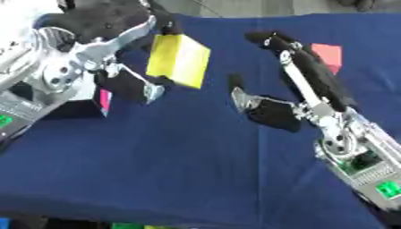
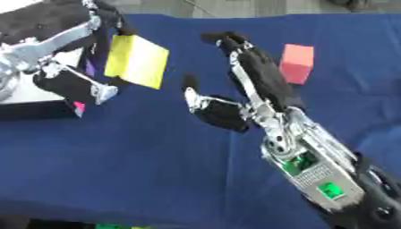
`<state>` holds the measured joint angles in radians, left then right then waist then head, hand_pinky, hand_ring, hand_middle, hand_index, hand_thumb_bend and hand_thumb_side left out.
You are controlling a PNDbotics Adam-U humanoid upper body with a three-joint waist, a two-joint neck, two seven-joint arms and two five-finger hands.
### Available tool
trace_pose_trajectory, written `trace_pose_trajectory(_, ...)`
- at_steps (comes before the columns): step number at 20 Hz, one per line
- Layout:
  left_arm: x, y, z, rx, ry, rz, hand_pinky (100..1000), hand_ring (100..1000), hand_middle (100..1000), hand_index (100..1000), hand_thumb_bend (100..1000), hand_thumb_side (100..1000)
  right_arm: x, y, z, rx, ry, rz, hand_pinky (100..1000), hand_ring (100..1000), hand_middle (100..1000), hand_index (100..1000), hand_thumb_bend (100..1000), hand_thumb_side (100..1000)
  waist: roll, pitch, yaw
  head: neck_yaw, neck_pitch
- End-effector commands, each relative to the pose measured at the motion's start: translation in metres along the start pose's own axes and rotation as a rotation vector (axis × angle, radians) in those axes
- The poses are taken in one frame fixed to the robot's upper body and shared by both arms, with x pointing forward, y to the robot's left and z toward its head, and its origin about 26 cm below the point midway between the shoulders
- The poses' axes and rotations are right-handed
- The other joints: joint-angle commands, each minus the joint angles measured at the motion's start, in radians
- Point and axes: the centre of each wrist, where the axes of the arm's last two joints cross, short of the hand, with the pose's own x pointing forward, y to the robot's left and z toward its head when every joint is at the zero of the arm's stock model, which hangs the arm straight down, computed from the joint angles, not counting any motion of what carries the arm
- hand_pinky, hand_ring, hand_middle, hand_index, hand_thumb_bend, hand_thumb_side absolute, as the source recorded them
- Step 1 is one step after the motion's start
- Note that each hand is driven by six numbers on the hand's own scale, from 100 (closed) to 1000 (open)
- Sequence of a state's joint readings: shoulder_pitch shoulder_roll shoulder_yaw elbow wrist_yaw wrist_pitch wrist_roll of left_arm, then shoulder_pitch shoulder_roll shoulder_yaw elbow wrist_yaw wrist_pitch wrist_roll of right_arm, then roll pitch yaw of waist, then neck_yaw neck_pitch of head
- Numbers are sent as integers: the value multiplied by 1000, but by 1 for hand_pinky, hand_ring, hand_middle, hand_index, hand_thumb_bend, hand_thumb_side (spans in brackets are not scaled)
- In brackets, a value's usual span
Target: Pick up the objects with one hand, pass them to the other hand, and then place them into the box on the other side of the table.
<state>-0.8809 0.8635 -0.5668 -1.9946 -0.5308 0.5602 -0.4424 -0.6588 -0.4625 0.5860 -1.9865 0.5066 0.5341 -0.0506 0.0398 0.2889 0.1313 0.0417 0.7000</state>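
open right hand (image 2: 235,96), flat yellow block (image 1: 179,60)

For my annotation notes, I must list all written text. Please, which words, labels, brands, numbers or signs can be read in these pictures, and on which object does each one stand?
None can be read.
Yellow block in the left hand: plain faces.
Red block: plain.
Green patches on the right arm by the right hand: any marking too blurred to read.

yellow block (image 1: 178,60), red cube (image 2: 297,63), dark blue tablecloth (image 1: 180,161), possibly pink-sided box (image 1: 103,100)
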Motion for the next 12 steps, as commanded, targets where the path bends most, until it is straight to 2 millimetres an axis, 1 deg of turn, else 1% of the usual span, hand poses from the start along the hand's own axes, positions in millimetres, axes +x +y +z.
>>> trace_pose_trajectory(1,-18,12,9,49,60,-11,716,539,368,478,129,100,-2,-10,0,-21,-8,33,880,879,856,905,164,427,-2,-15,-2,10,-14)
trace_pose_trajectory(4,-35,14,18,100,141,3,715,536,367,480,100,100,-9,-14,1,-31,0,54,876,876,853,900,188,376,-5,-11,-6,22,-17)
trace_pose_trajectory(7,-52,22,27,186,253,22,714,534,367,483,100,100,-21,-28,2,-66,8,88,875,874,851,890,219,316,-10,-6,-8,40,-22)
trace_pose_trajectory(9,-57,24,31,215,291,35,714,534,367,483,100,100,-26,-35,2,-85,7,98,875,874,851,890,219,316,-11,-5,-10,47,-24)
trace_pose_trajectory(10,-64,28,32,242,335,45,712,529,366,487,100,100,-32,-43,3,-93,14,124,875,865,834,844,255,267,-15,-2,-10,61,-29)
trace_pose_trajectory(12,-80,34,34,299,434,73,710,527,364,487,100,100,-46,-64,6,-92,25,172,872,864,830,844,246,275,-20,3,-12,90,-37)
